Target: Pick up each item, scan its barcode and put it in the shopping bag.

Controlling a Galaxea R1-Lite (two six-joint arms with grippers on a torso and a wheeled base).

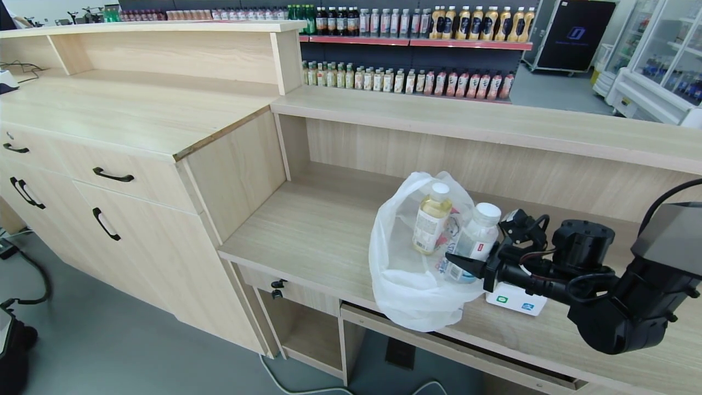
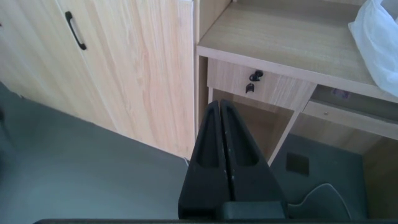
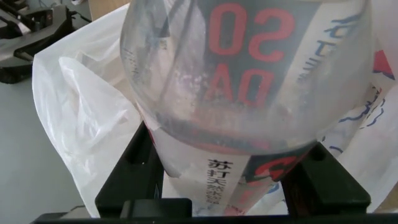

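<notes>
Obs. 1: My right gripper (image 1: 463, 255) is opening around the clear soda bottle (image 1: 476, 233), 1 finger on each side of the lower body. The right wrist view confirms it: the label sits squarely between my 2 black fingers (image 3: 127, 171). The low grip leaves the white cap and shoulder free, so I judge the bottle can go in bottom first without my fingers snagging the plastic.

Obs. 2: The bottle is upright, at the right-hand rim of the white shopping bag (image 1: 400, 274), whose mouth gapes upward on the counter (image 1: 307, 230). 1 yellowish drink bottle (image 1: 432, 218) is already standing inside, just beside mine.

Obs. 3: A small white box (image 1: 518, 302), probably the scanner, lies on the counter under my right wrist, just beside the bag. I judge scanning is done for this item and bagging is the step in hand.

Obs. 4: My left gripper (image 2: 219, 109) has its jaws pressed together on nothing. It hangs low, in front of the cabinet, well apart from the bag and out of the way.

Risk: the thin bag may fold inward on release.
</notes>
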